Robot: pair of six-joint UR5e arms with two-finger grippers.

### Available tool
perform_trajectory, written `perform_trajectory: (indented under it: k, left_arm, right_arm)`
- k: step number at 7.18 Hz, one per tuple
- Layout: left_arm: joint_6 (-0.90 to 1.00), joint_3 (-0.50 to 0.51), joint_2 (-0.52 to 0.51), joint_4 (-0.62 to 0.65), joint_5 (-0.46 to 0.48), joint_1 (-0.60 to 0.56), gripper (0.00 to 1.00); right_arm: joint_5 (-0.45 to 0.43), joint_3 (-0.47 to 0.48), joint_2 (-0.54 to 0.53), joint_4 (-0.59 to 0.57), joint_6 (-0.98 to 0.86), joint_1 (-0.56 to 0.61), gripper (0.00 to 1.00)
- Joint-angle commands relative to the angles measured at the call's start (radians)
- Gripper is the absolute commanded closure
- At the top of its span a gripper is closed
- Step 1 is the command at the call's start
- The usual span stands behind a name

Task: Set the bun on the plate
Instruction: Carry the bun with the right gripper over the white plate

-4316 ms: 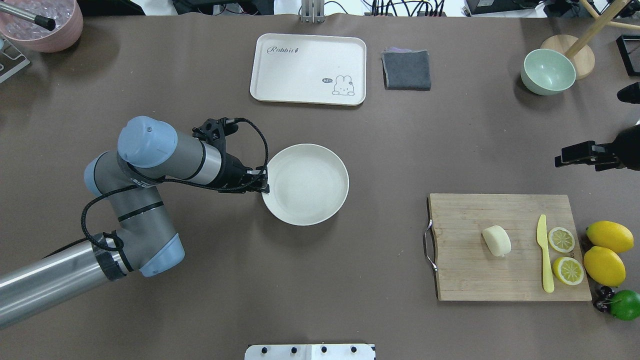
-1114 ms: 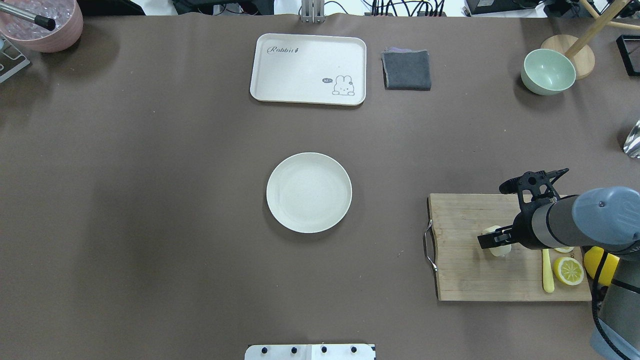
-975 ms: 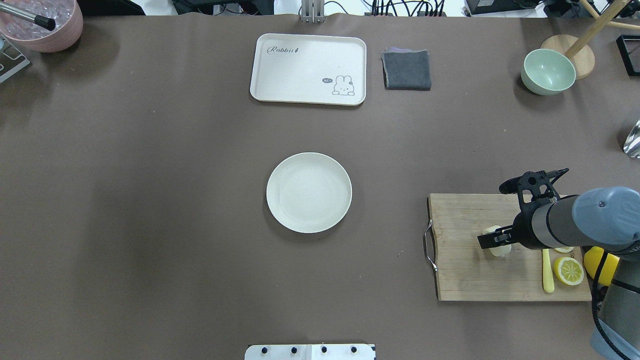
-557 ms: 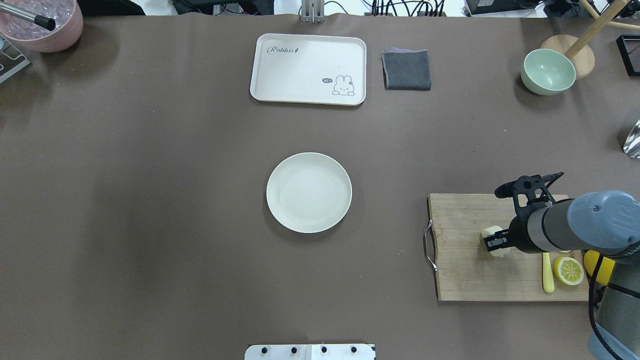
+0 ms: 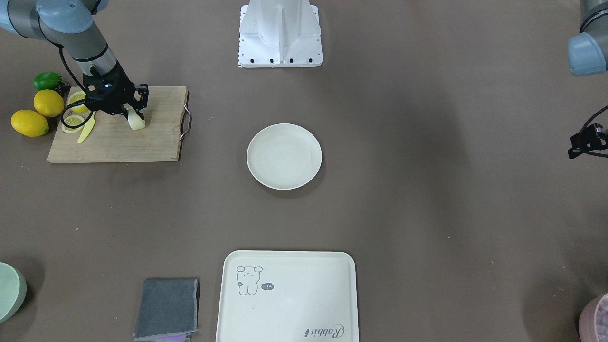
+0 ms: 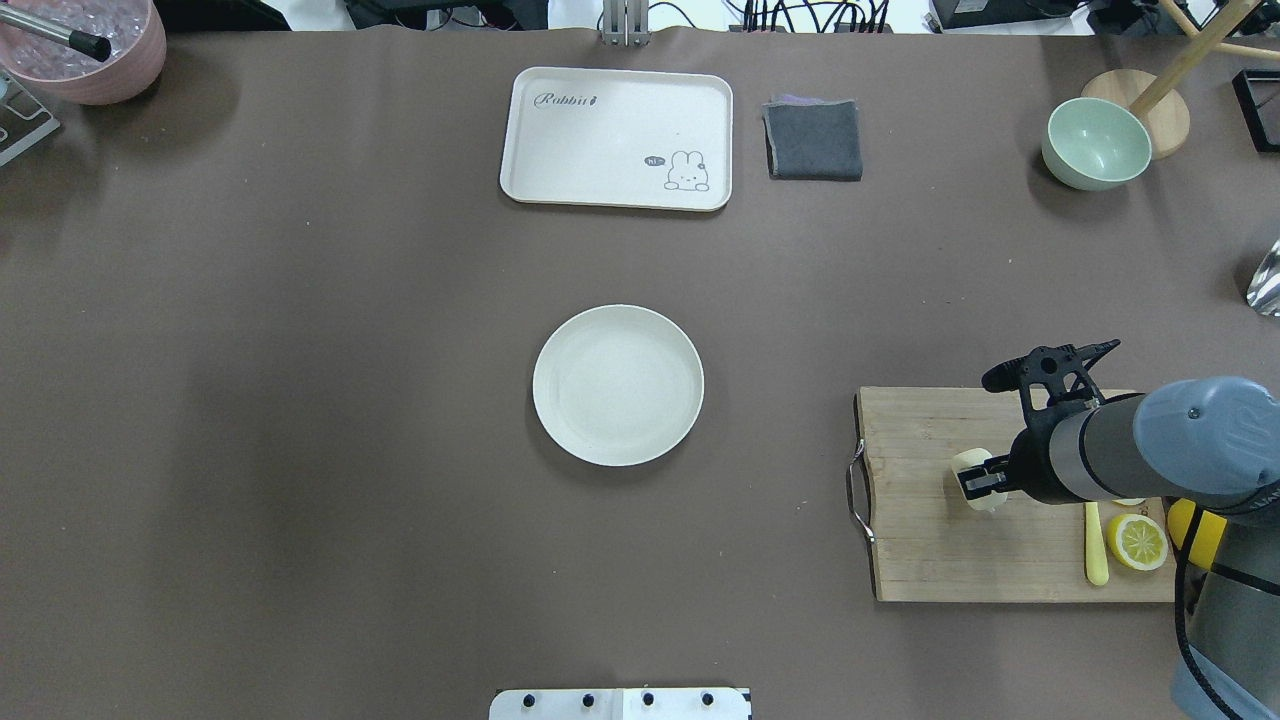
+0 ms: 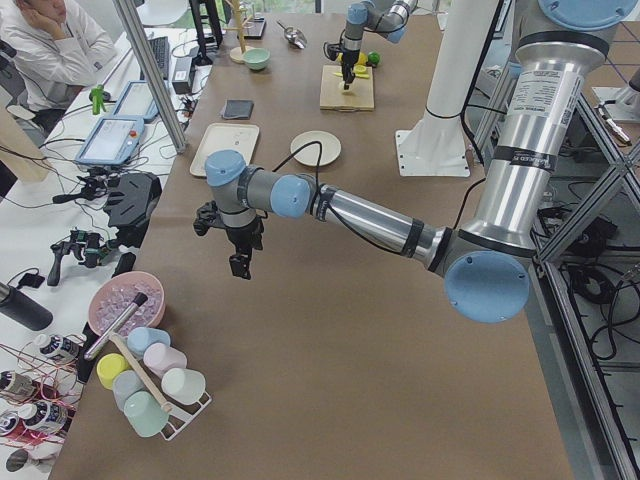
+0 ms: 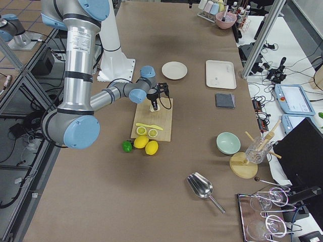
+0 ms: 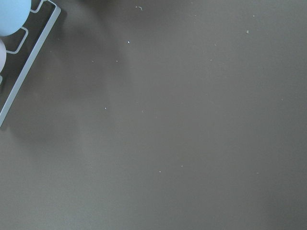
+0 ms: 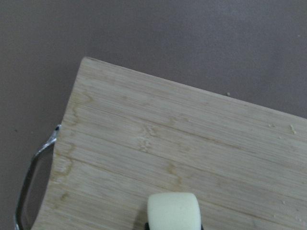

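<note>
The bun (image 6: 968,464) is a pale cream chunk held between the fingers of my right gripper (image 6: 975,482), which is shut on it over the left part of the wooden cutting board (image 6: 930,560). The right wrist view shows the bun's flat end (image 10: 173,210) at the bottom edge with the board beyond it. The round off-white plate (image 6: 618,385) sits bare at the table's middle, well to the left of the board. My left gripper (image 7: 240,265) hangs over bare table near the cup rack, far from the plate; it is open.
On the board's right lie a yellow knife (image 6: 1096,545) and lemon slices (image 6: 1136,540), with whole lemons (image 5: 29,122) and a lime (image 5: 46,80) beside it. A cream tray (image 6: 617,137), grey cloth (image 6: 813,139) and green bowl (image 6: 1096,143) line the far side.
The left arm let go of the plate and drew away. The right arm came over the board, closed on the bun, and has shifted it slightly left.
</note>
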Motion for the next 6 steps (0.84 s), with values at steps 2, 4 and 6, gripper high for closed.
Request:
perform_trajectory:
  k: [2,4,6]
  left_arm:
    - [0.001,0.0,0.018,0.003,0.0,-0.026,0.02]
    - [0.001,0.0,0.027,0.003,0.0,-0.033,0.02]
    - [0.001,0.0,0.027,0.003,-0.002,-0.037,0.02]
  right_arm:
    - [-0.005,-0.001,0.299,-0.358,0.056,0.015,0.66]
    - [-0.008,-0.048,0.545,-0.537,0.165,0.007,0.66]
    - [-0.036,-0.242,0.79,-0.541,0.274,-0.02,0.66]
